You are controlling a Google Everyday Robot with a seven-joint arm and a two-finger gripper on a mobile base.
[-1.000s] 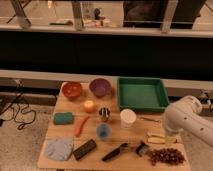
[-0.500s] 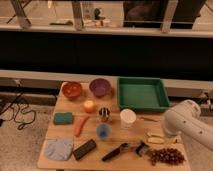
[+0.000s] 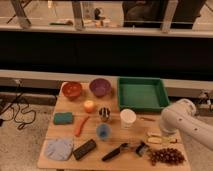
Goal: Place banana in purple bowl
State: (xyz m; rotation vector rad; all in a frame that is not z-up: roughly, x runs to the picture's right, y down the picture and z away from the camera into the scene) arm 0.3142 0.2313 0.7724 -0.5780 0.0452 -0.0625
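Observation:
The banana (image 3: 155, 139) is pale yellow and lies near the table's right front, just left of my arm's end. My gripper (image 3: 166, 136) is at the tip of the white arm that comes in from the right, low over the table and right beside the banana. The purple bowl (image 3: 100, 87) stands at the back of the table, left of centre, far from the gripper and empty as far as I can see.
An orange-red bowl (image 3: 72, 90) stands left of the purple one and a green tray (image 3: 141, 93) to its right. Between them and the banana are a round orange fruit (image 3: 89, 106), a metal cup (image 3: 104, 114), a white cup (image 3: 128, 118) and a blue cup (image 3: 103, 131). Dark grapes (image 3: 165, 156) lie by the front right edge.
My arm has shifted slightly left and down toward the banana. Nothing on the table has moved.

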